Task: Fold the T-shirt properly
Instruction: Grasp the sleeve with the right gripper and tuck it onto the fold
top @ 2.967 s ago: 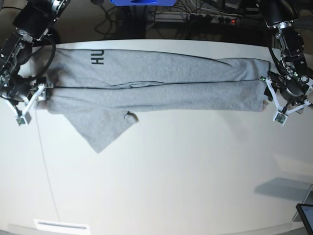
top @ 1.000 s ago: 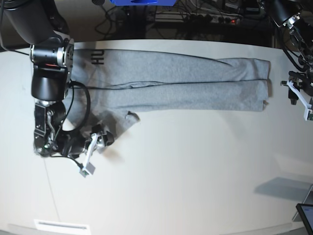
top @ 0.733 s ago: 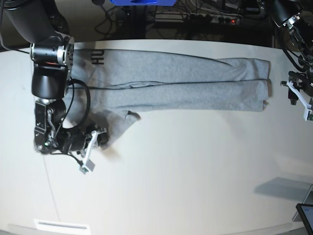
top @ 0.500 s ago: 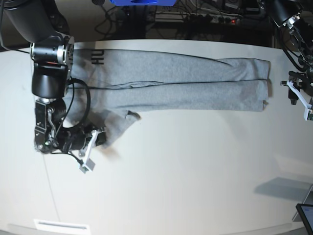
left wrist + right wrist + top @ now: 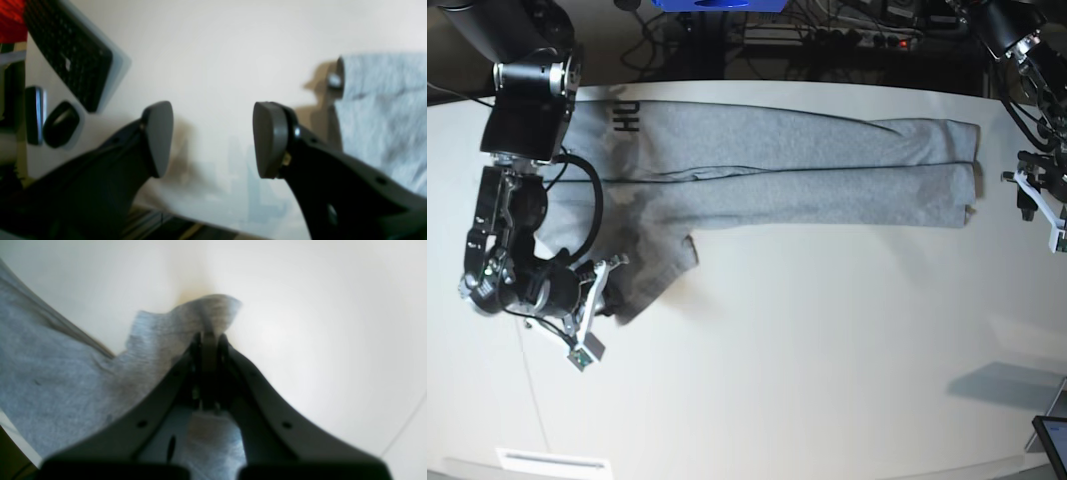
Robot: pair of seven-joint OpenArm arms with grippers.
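while my right gripper (image 5: 208,336) is pinched shut on a loose grey corner of the t-shirt (image 5: 777,165), nothing else lies near that corner; my own dark fingers cover the cloth just under the pinch, and in the base view the black arm and its cable loop sit over the shirt's end on that side. the t-shirt lies stretched in a long folded band across the far half of the table (image 5: 827,380), one pointed flap hanging toward the near side where i hold it.

my left gripper (image 5: 213,140) stands with its jaws wide apart and nothing between them, just off the other end of the shirt, not touching it; a grey hem shows at the edge of that wrist view, casting a soft shadow.

behind my left hand a black perforated panel (image 5: 70,55), a small dark mouse-like thing (image 5: 60,124) and a patch of red sit blurred at the table's border; i cannot tell what they are. a dark tablet corner (image 5: 1052,440) pokes in at the near corner of the base view.

black block letters (image 5: 627,118) read "hu" on the shirt's far edge, the rest folded under.

the table is smooth, white and faintly glossy. beyond its far edge runs a dark strip with tangled cables, a power strip with a small red light (image 5: 902,43) and a blue object (image 5: 717,5).
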